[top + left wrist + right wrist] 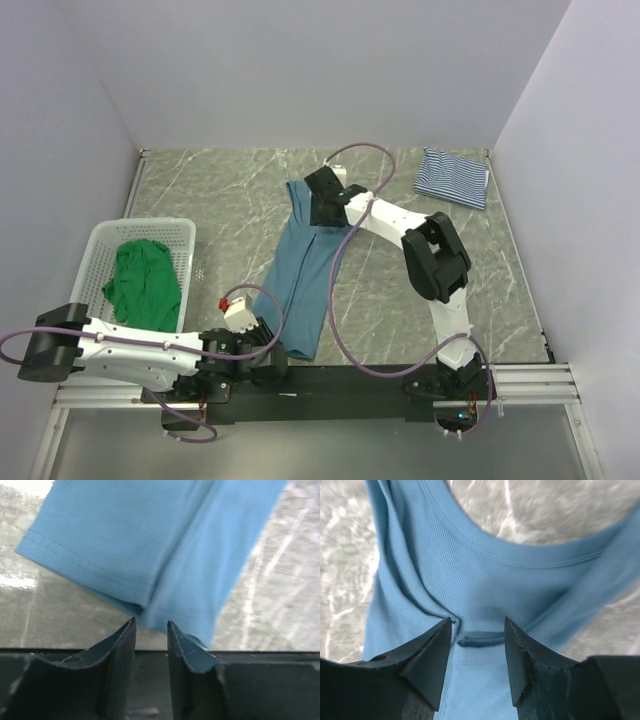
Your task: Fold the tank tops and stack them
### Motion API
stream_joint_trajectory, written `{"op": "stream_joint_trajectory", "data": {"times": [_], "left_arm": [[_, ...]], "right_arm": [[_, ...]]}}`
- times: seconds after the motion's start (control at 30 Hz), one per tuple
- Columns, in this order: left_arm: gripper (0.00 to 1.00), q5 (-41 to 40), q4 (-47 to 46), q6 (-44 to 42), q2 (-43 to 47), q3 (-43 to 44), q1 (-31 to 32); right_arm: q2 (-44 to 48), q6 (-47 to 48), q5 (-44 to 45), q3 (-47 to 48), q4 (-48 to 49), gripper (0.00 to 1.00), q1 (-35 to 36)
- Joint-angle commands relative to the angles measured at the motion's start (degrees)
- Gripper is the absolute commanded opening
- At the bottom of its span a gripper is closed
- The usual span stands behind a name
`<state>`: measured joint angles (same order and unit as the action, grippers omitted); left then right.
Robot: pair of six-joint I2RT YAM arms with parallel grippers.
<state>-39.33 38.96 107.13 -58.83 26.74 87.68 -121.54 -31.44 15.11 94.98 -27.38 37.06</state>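
Parted hand (478,624) over teal top (495,575)

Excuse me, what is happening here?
Two robot arms are folding tank tops. The teal tank top lies in a long strip on the table; the right gripper is open over its neckline end, the left gripper open at its hem. The striped top lies folded in the far right corner. The green top lies in the basket.

Robot test cell, lab-type rig, not a home. Plain white wall panels (300,70) box in a grey marble-look counter (200,185) on three sides. Left arm (130,350) and right arm (430,260) are bolted to a black plate (340,383) at the near edge, with aluminium rails (530,380) beside it. Purple cables (362,147) loop loose. On the counter: a blue top (300,270) and a white plastic basket (100,245).
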Motion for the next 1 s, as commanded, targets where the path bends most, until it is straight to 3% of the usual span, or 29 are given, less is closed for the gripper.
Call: {"op": "stream_joint_trajectory", "data": {"times": [0.0, 0.13, 0.23, 0.47, 0.73, 0.97], "left_arm": [[0.37, -2.24, 4.62, -1.66, 2.57, 5.06, 0.12], [0.36, -3.64, 5.34, -7.87, 4.16, 9.02, 0.12], [0.32, -3.47, -0.70, -17.44, 3.11, 12.45, 0.04], [0.00, 0.04, -7.73, -27.49, -10.14, 19.84, -1.02], [0.01, 11.45, -22.16, -35.92, -17.53, 14.13, -7.34], [0.02, 14.28, -23.14, -36.03, -24.84, 12.55, -8.84]], "right_arm": [[8.67, 0.95, 3.96, -2.07, 2.85, 0.54, -2.07], [15.08, -1.07, 4.05, -10.40, 5.49, 0.53, -7.95], [15.37, -1.52, 2.91, -12.27, 5.40, 0.50, -10.86], [10.71, -1.43, -0.78, -10.87, 6.11, 0.43, -14.64], [2.45, -1.34, -3.68, -3.67, 4.53, 0.41, -15.79], [-2.65, -0.38, -3.16, 1.26, 2.41, 0.41, -16.14]]}}
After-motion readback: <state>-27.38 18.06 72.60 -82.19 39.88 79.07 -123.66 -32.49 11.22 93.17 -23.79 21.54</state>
